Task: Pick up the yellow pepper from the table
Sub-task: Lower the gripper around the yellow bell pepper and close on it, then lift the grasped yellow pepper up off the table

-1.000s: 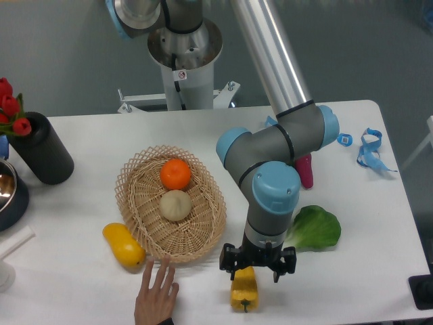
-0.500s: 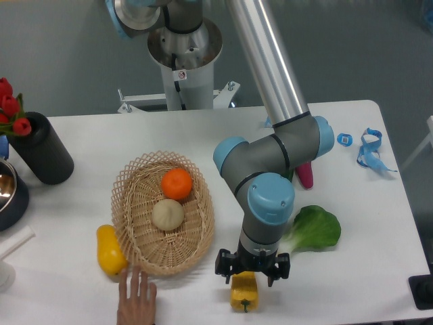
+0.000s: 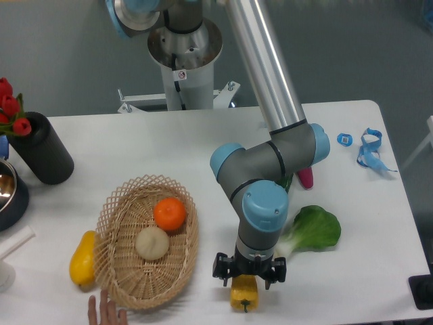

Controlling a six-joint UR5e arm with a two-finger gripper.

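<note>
On white table (image 3: 379,264), one yellow pepper (image 3: 244,294) under jaws

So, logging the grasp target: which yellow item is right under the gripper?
The lobed yellow pepper, directly beneath the gripper; the smooth yellow fruit lies left of the basket.

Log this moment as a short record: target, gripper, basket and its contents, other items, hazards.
target: yellow pepper, on the table near its front edge
gripper: gripper directly over the pepper's top, fingers on either side; contact cannot be judged
basket: wicker basket, front left, holding an orange and a pale round item
other items: yellow mango-like fruit left of the basket; green leaf; black cylinder
hazards: human hand at the basket's front edge
</note>
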